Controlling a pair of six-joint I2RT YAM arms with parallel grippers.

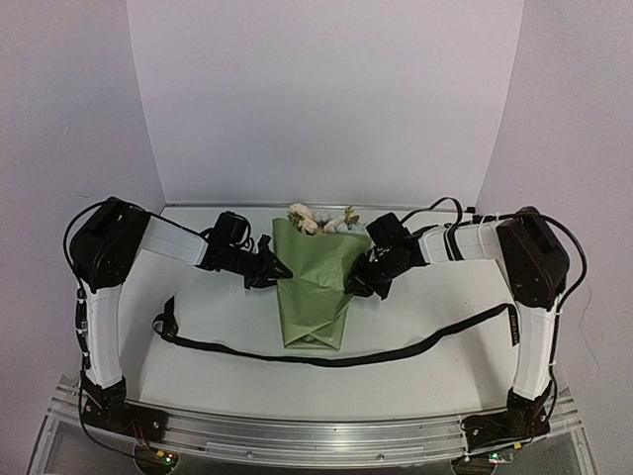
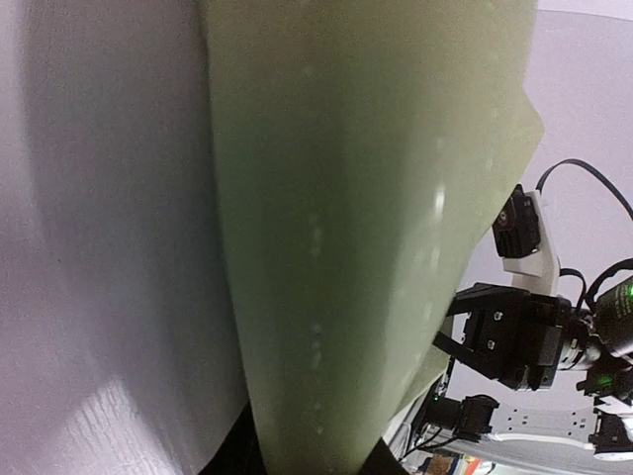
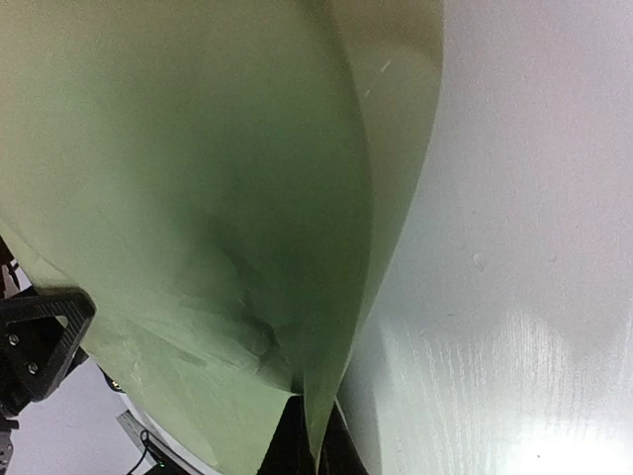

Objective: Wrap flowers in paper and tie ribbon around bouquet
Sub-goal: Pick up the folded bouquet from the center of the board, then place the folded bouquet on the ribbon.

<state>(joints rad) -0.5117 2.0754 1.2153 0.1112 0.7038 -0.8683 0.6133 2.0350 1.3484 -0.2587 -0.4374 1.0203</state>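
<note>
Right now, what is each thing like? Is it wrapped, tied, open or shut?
Paper: rolled into a cone, lying on the table.
Flowers: inside the cone, blooms poking out of its wide far end.
Ribbon: loose on the table, not tied.
Left tool: shut on the paper's left side.
Right tool: shut on the paper's right edge.
</note>
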